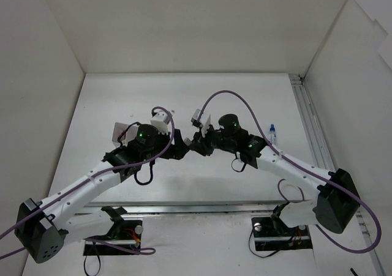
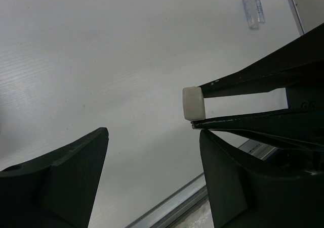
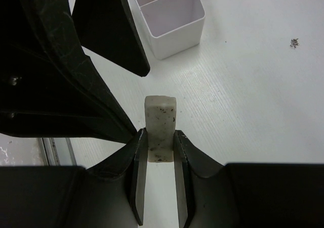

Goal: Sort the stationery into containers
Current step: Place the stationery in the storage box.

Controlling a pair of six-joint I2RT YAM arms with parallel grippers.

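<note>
Right wrist view: the right fingers (image 3: 137,182) are clenched close together on a small off-white block eraser with dark specks (image 3: 160,114). They pinch its lower half, and the upper half sticks out past the tips.
Eraser position: held above the white counter (image 3: 243,86).
Left wrist view: the left fingers (image 2: 76,177) are spread wide and released, grasping nothing. The eraser (image 2: 193,103) sits just beyond their gap, nearer one finger. Whether the two arms' fingers touch cannot be told.
Container: a low white rectangular box with divided compartments (image 3: 174,33) stands on the counter near the eraser.
Top external view: the left arm (image 1: 92,181) and right arm (image 1: 294,169) meet at mid-counter.
</note>
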